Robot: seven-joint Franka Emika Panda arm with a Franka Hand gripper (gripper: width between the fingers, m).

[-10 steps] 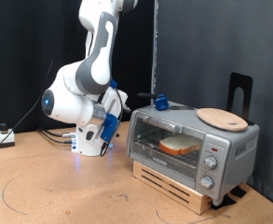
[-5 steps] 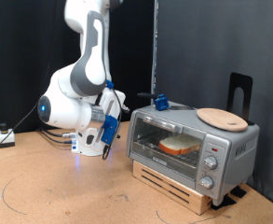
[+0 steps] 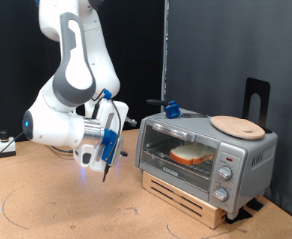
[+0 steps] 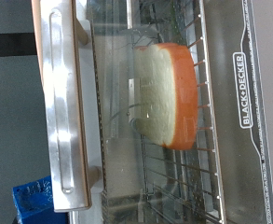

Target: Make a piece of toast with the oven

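The silver-grey oven (image 3: 247,156) sits on a wooden base at the exterior view's right, with its glass door shut. The piece of toast (image 3: 192,154) lies on the wire rack inside and shows through the glass. In the wrist view the toast (image 4: 169,93) shows behind the glass door, beside the oven's door handle (image 4: 61,93). My gripper (image 3: 105,169) hangs to the left of the oven, apart from it and well above the table, with nothing seen in it. Its fingers do not show in the wrist view.
A round wooden plate (image 3: 237,125) lies on the oven's top. Two knobs (image 3: 225,175) line the oven's right side. A blue object (image 3: 169,108) stands on top of the oven and a black stand (image 3: 255,98) rises at the back right. A white box (image 3: 4,146) with cables sits far left.
The arm has moved towards the exterior view's camera, with the gripper still to the left of the oven door. The oven and toast have not moved.
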